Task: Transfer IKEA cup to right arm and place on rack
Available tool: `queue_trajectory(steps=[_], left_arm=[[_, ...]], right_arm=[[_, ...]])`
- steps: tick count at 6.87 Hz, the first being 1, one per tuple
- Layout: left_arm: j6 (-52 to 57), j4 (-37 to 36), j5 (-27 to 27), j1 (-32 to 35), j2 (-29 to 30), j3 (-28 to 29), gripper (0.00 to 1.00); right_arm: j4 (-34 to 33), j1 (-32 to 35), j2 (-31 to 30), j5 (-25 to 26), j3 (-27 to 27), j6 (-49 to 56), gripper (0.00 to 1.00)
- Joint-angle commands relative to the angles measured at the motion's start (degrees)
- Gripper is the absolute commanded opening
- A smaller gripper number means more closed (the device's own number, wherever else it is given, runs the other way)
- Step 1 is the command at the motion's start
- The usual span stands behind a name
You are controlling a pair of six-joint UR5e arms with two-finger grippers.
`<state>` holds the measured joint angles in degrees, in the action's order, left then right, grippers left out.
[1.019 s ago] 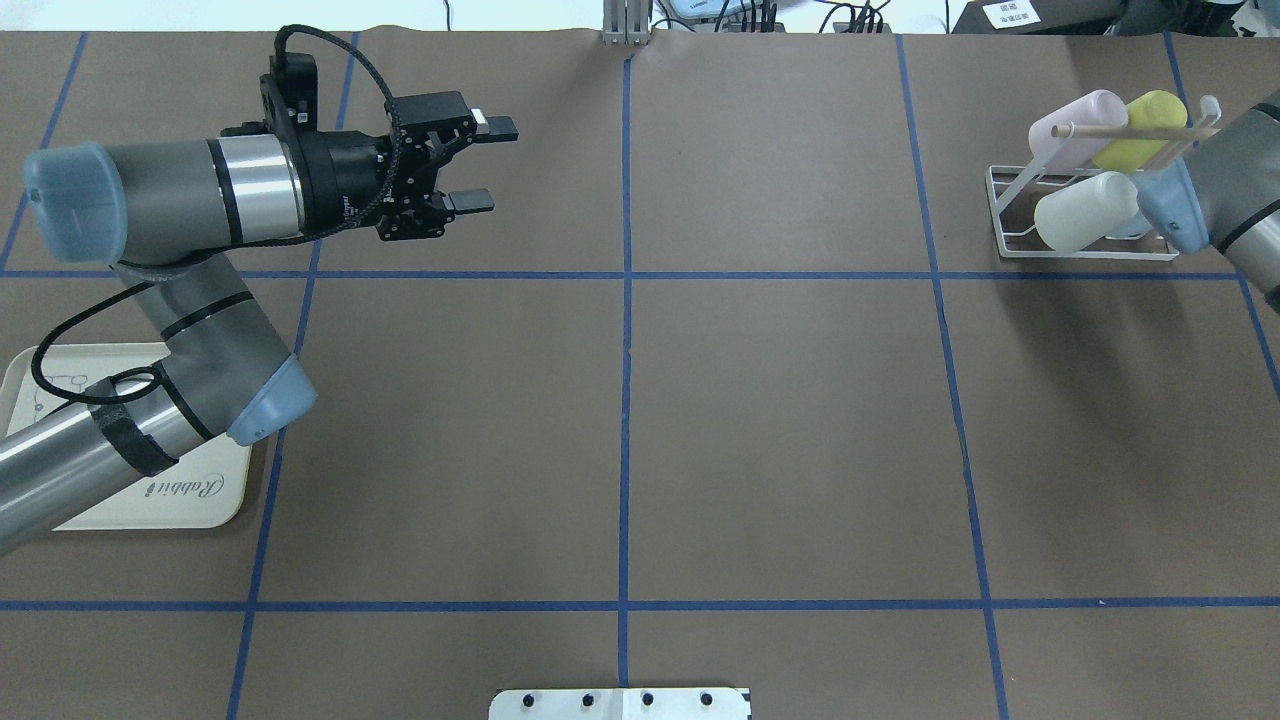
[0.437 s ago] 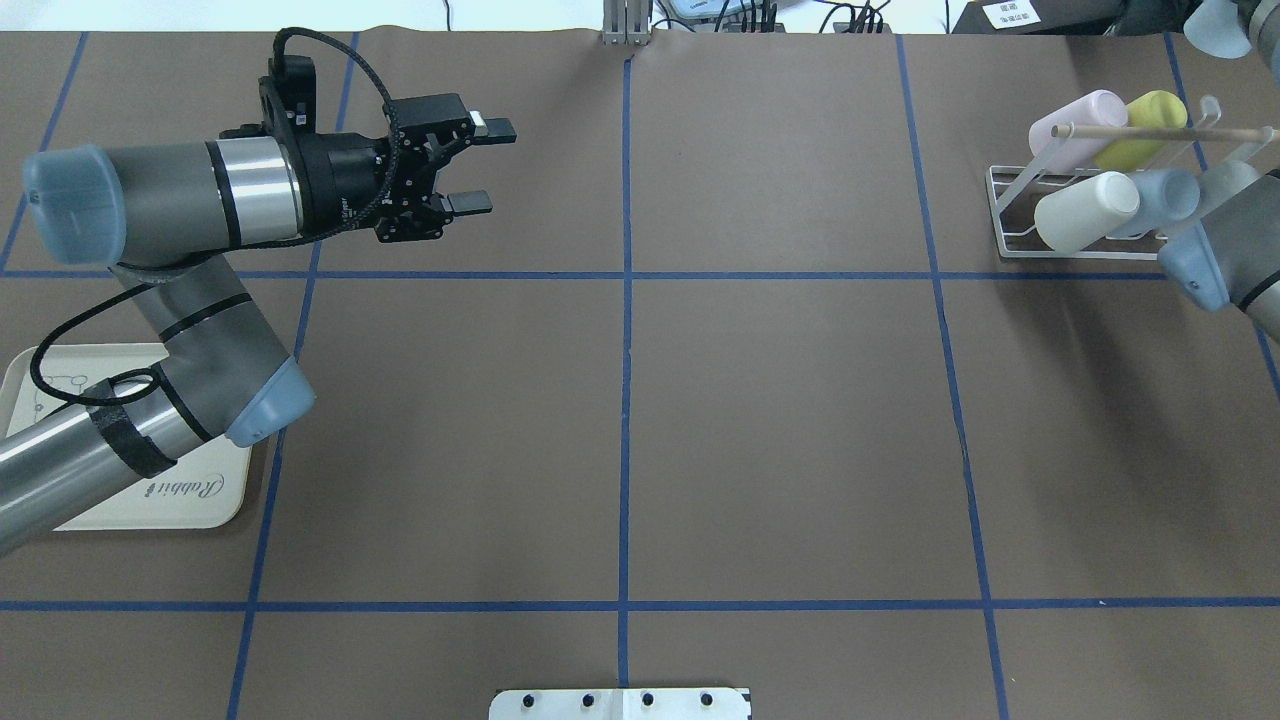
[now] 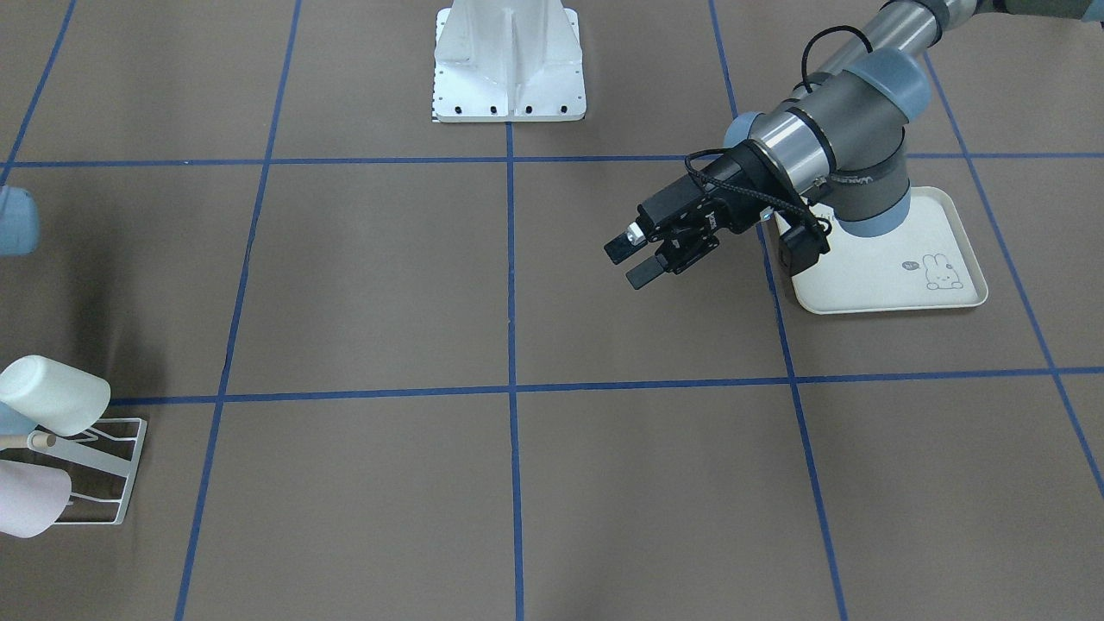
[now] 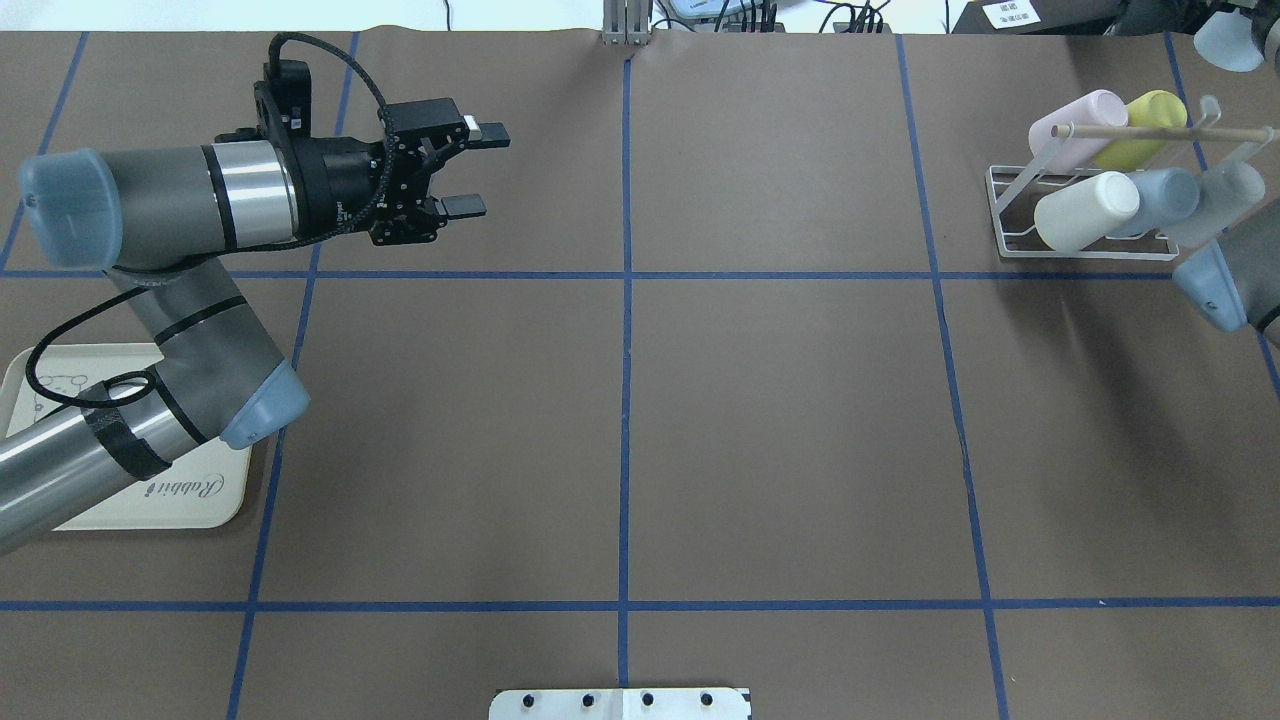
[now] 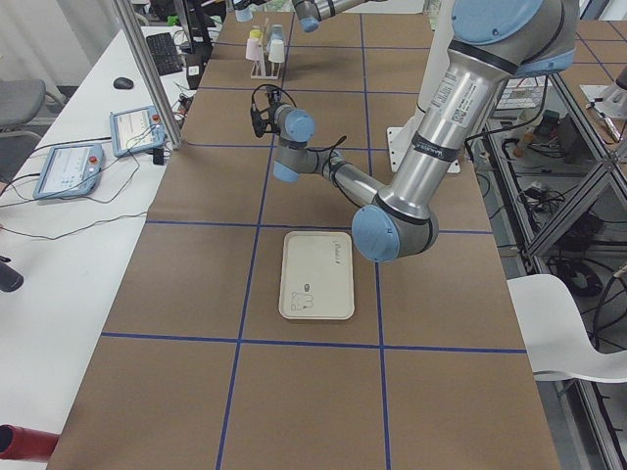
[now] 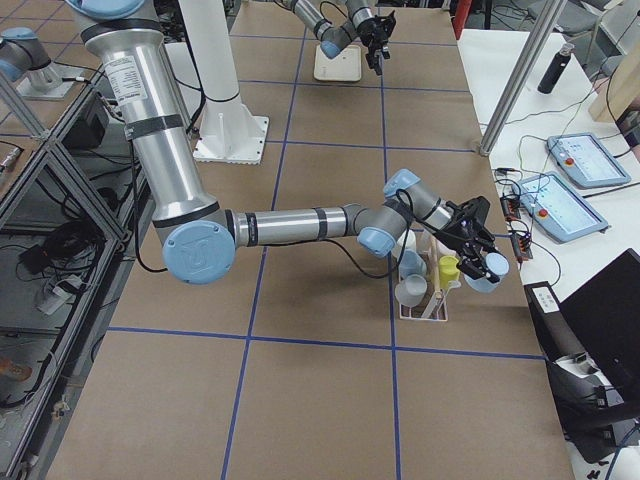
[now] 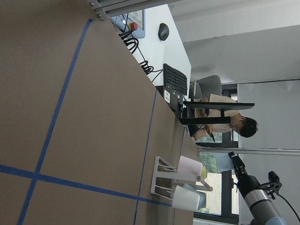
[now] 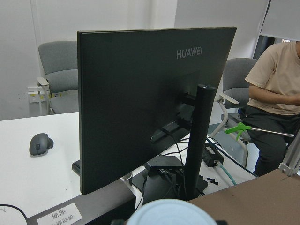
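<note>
Left gripper (image 4: 483,170): opened wide, nothing held; parked well apart from rack (image 4: 1080,256).
Right gripper (image 6: 482,264): apparently closed on cup (image 8: 168,213), held near rack for placing.

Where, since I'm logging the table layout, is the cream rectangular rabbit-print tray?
In the overhead view the cream rabbit-print tray lies near that view's left edge, on the robot's left side, partly hidden under the left arm at its elbow.
</note>
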<state>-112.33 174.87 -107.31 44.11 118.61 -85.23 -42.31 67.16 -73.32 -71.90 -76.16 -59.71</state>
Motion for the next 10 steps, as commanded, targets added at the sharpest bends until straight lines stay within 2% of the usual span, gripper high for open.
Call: queue_trajectory(steps=[1,4,10], left_arm=[[0.01,0.03,0.00,0.10,-0.13,-0.03,1.00],[0.01,-0.06,0.00,-0.07,-0.05,0.06,1.00],[0.01,-0.06,0.00,0.01,-0.05,0.06,1.00]], right_arm=[[0.12,-0.71,-1.99,0.09,-0.30,-1.11,0.00],[0.12,-2.29,-5.43,0.18,-3.90,-1.11,0.00],[0.12,-3.96,-5.34,0.18,-2.85,-2.43,0.00]])
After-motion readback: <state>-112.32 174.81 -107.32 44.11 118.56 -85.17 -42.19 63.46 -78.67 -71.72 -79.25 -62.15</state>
